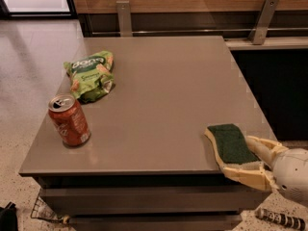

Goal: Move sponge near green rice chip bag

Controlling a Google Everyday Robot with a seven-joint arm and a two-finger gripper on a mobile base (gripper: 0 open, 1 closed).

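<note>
The sponge [231, 145], dark green on top over pale yellow foam, lies at the table's front right corner. My gripper [252, 159] comes in from the lower right, with one cream finger on each side of the sponge's near end, closed on it. The green rice chip bag [90, 75], wrinkly with white lettering, lies far off at the table's left side.
A red soda can [69, 120] stands upright near the front left corner, just in front of the bag. The grey table [163, 90] ends close to the sponge at front and right. A wooden wall with metal brackets [123, 17] runs behind.
</note>
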